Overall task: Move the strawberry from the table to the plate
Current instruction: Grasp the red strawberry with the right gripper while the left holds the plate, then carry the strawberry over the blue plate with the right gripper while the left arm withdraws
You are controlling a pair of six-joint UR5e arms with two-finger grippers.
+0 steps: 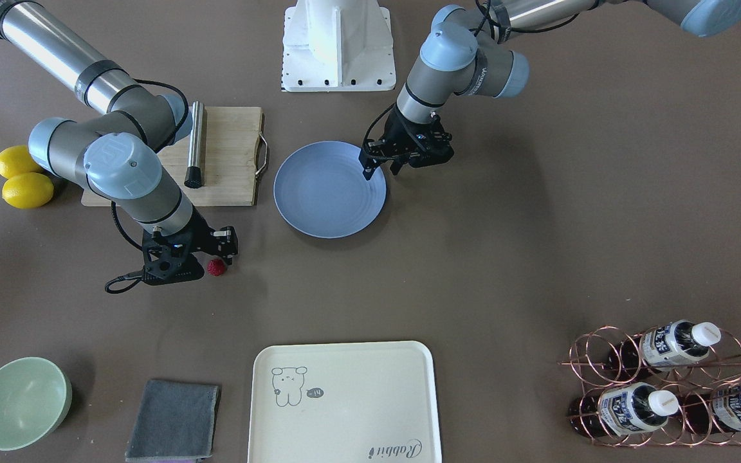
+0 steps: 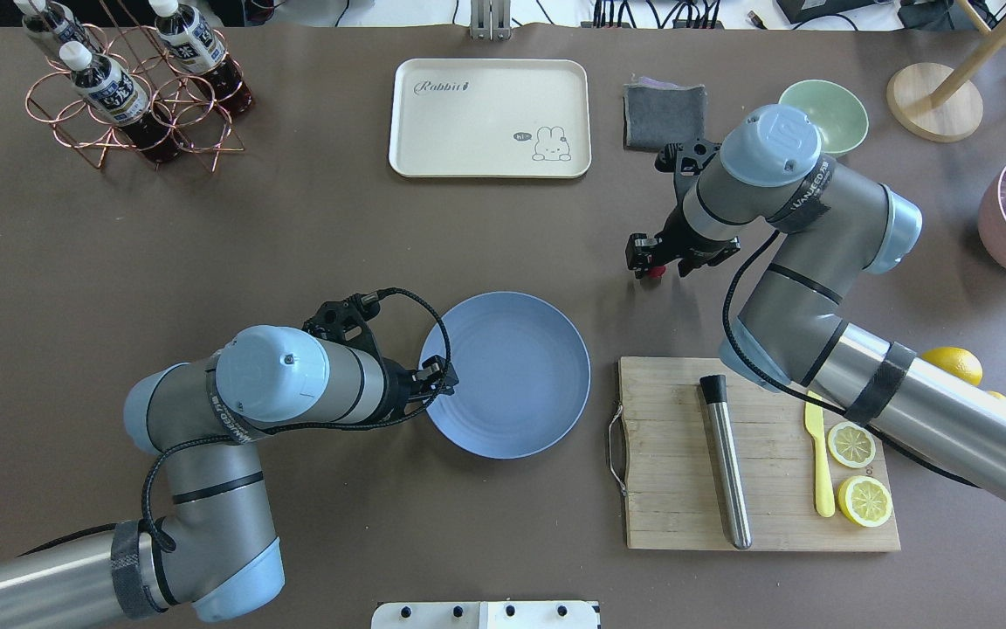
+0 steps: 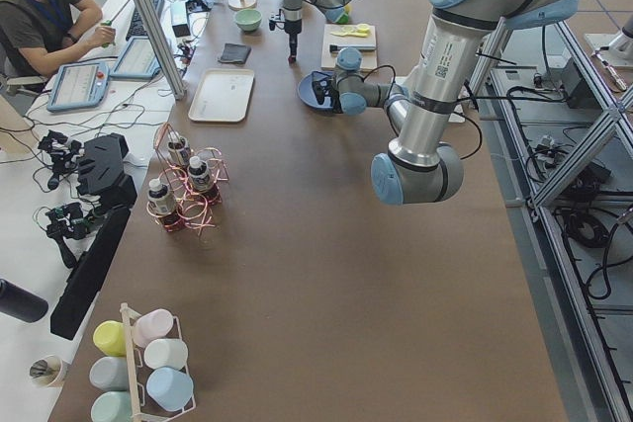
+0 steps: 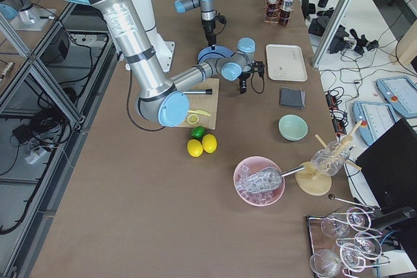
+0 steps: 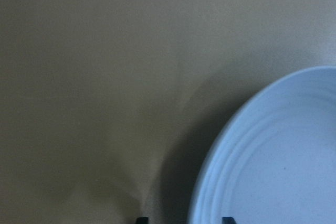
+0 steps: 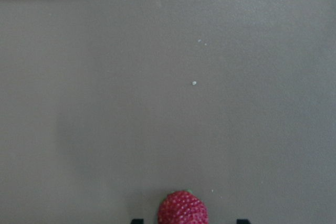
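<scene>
The strawberry (image 1: 217,267) is a small dark-red bumpy berry lying on the brown table (image 1: 505,244). My right gripper (image 1: 222,254) hangs over it, open. In the right wrist view the strawberry (image 6: 182,209) sits between the two fingertips (image 6: 136,221), which do not touch it. From overhead, the strawberry (image 2: 658,273) peeks out under the right gripper (image 2: 658,261). The light-blue plate (image 2: 547,349) is bare. My left gripper (image 2: 444,378) is open at the plate's left rim. In the left wrist view its fingertips (image 5: 140,219) stand either side of the plate's (image 5: 273,161) edge.
A wooden cutting board (image 2: 678,472) holds a metal rod (image 2: 726,463), a yellow knife (image 2: 820,459) and lemon halves (image 2: 864,500). Whole lemons (image 1: 26,190) lie beside it. Along the far edge stand a cream tray (image 2: 468,118), grey cloth (image 2: 664,115), green bowl (image 2: 844,109) and bottle rack (image 2: 132,96).
</scene>
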